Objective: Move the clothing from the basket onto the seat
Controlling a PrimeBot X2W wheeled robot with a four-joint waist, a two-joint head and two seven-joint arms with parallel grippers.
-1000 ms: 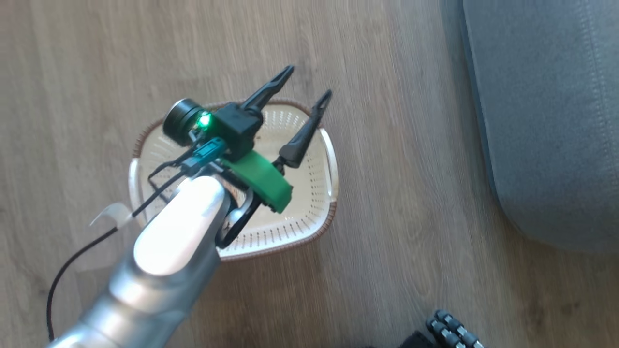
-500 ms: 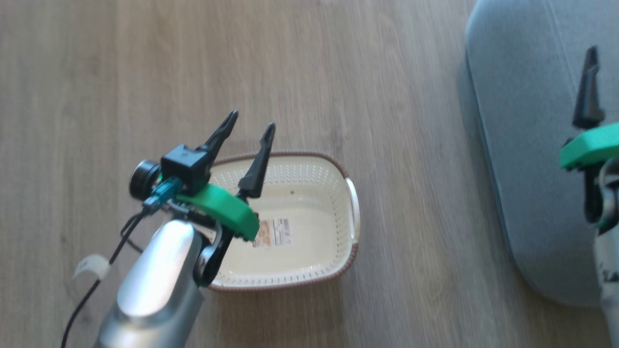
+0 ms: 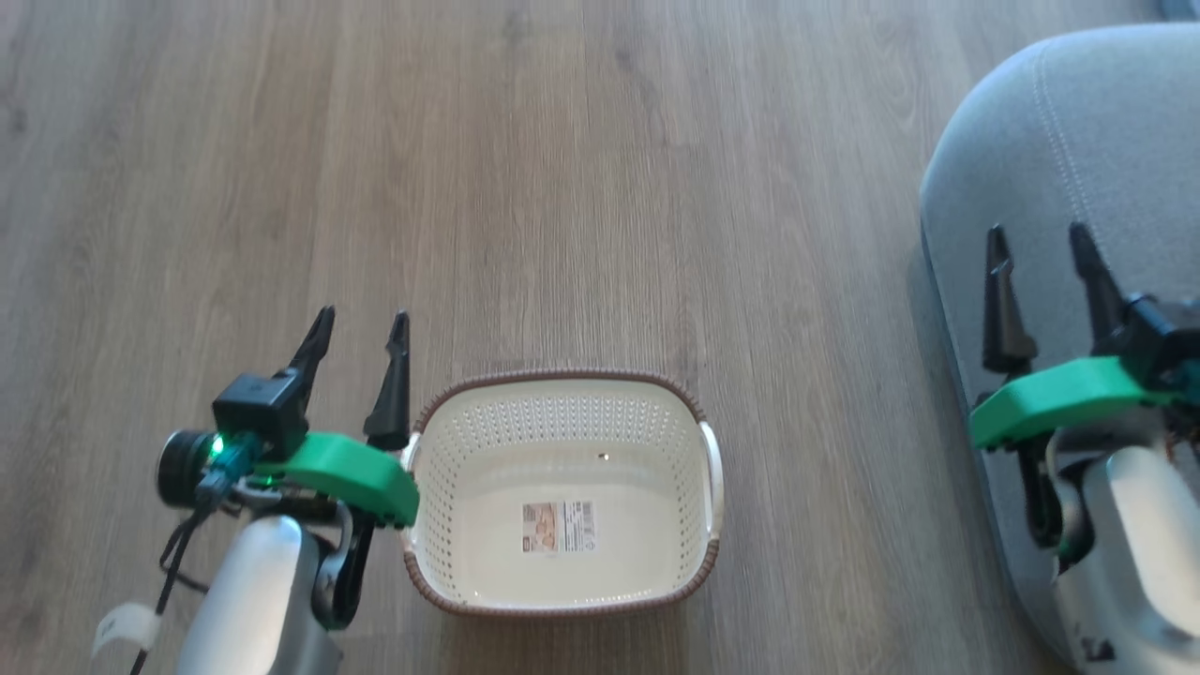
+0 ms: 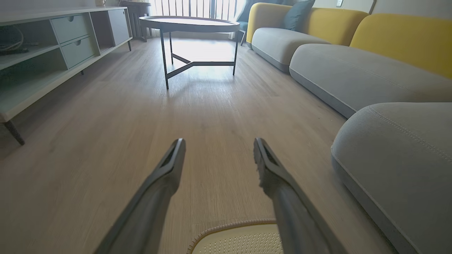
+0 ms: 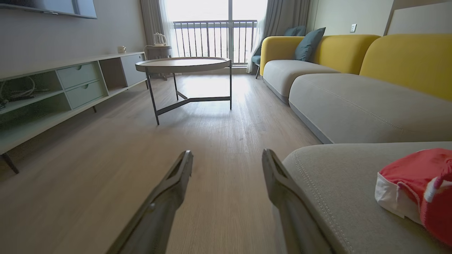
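Clothing (image 5: 418, 183) lies on the seat (image 5: 335, 183), a red bundle with a white panel along its lower edge and a bit of red-and-white band at its right. In the right wrist view it sits to the right of the right gripper (image 5: 226, 152), well apart from both fingers and touching neither. How many garments make up the bundle I cannot tell, since the picture's edge cuts it off.

In the head view the right gripper (image 3: 1035, 232) hovers over the seat's (image 3: 1078, 141) left edge, fingers pointing up the view. Its jaws are spread wide with nothing between them. In the right wrist view, its right finger runs along the seat's stitched rim and its left finger stands over the floor (image 5: 106, 183).

The left gripper (image 3: 363, 317) hangs over the floor (image 3: 562, 187) just left of the basket (image 3: 562, 422), its green mount overlapping the basket's left handle in the head view. Its jaws are also spread wide and hold nothing. In the left wrist view the left gripper (image 4: 219, 141) points along the floor, the basket's rim (image 4: 233, 225) shows at the bottom edge between its fingers, and the seat (image 4: 399, 158) lies off to the right.

The basket stands upright on the floor between the two grippers, apart from the seat. A label (image 3: 558, 525) shows on its pale bottom.
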